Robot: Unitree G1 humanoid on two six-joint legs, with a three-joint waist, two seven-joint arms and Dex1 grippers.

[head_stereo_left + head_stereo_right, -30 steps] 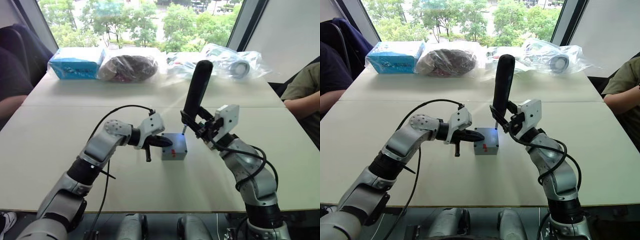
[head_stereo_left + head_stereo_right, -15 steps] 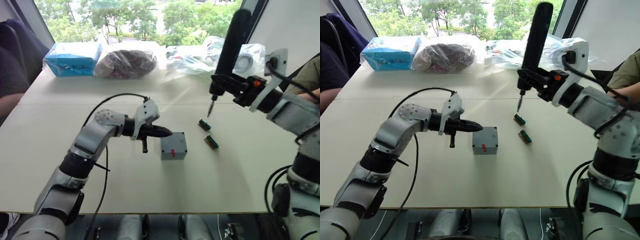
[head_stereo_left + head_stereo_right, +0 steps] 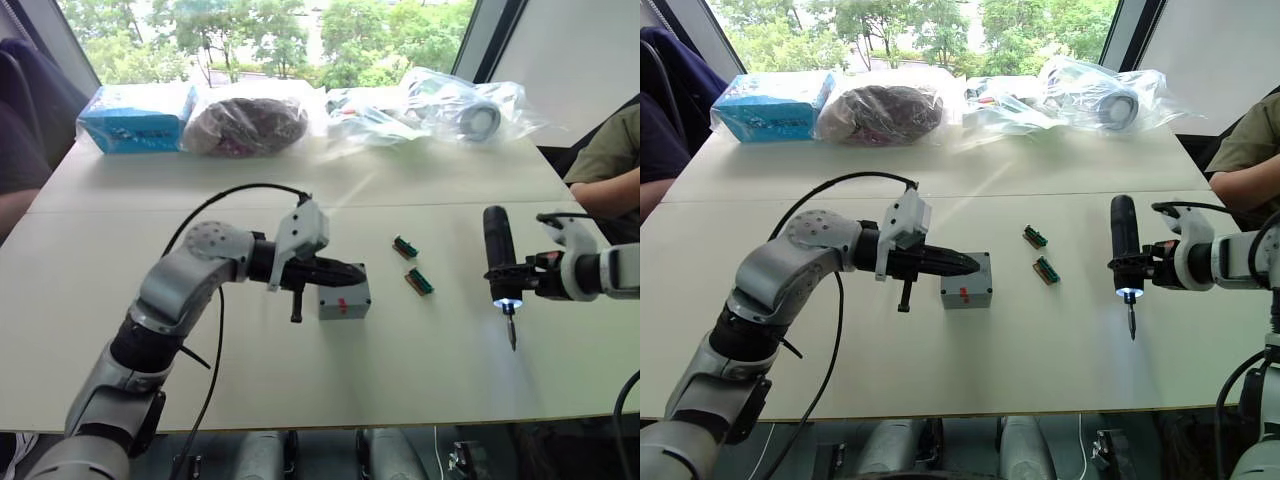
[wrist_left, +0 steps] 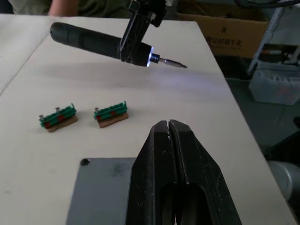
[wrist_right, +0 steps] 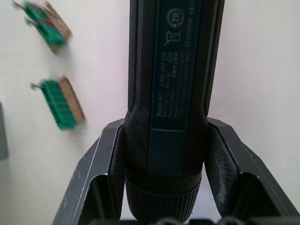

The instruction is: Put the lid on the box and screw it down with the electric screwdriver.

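Screwdriver (image 3: pixel 1124 246) has swung away from the box (image 3: pixel 967 285) in the last sec, now low over the table at far right, well apart, light on, clamped in R gripper (image 5: pixel 164 187). L gripper (image 4: pixel 169 136), fingers together, hovers over the lid (image 4: pixel 101 187). Connectors (image 3: pixel 1040 253) lie between. Judgement: set it down flat, gently.

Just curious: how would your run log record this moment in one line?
lid: on box | left hand: shut, over lid | right hand: holding electric screwdriver, away from box
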